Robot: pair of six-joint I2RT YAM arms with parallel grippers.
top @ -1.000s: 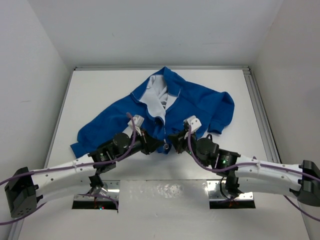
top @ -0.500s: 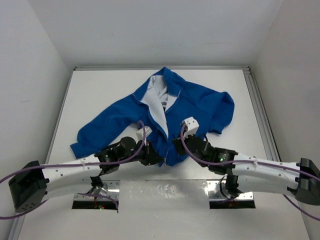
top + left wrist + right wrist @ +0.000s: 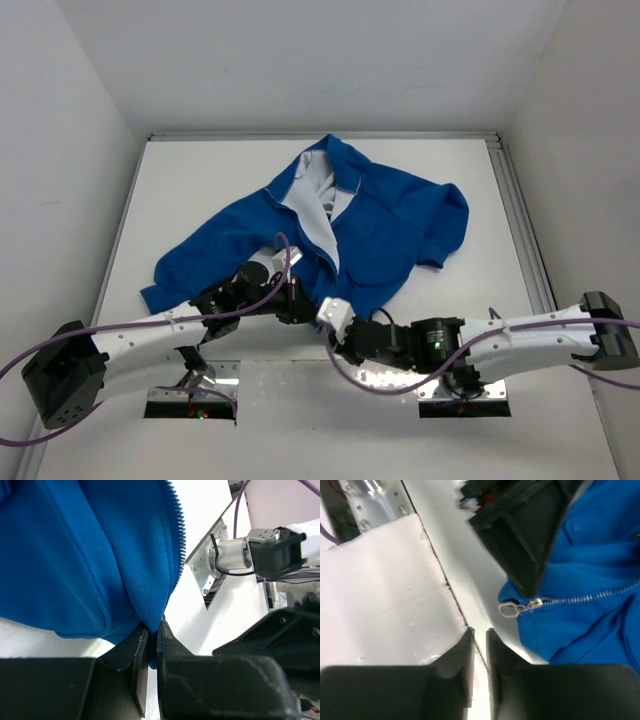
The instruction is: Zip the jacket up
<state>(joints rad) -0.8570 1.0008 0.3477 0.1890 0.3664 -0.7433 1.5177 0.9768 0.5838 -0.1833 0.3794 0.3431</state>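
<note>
The blue jacket (image 3: pixel 385 215) lies spread across the middle of the bench (image 3: pixel 200 180), collar toward the far wall, white lining (image 3: pixel 318 222) showing where the front falls open. Both arms are down at the near hem! The left claw (image 3: pixel 300 303) is clamped on the bottom corner of the front edge. From its own wrist camera you can see the fingers (image 3: pixel 141 645) pinching a fold of blue fabric, the zipper teeth (image 3: pixel 178 535) running up and away above it. The right arm is swung across to the left, its claw (image 3: pixel 332 322) low over the bench just beside the hem. From that wrist, the right claw (image 3: pixel 479 632) has its fingers drawn almost together, only a sliver of white bench between them, and it's holding nothing. Just ahead of those tips sits the silver zipper pull (image 3: pixel 509 610), held up off the bench at the foot of the zipper, with the left claw's dark body looming right above it.
</note>
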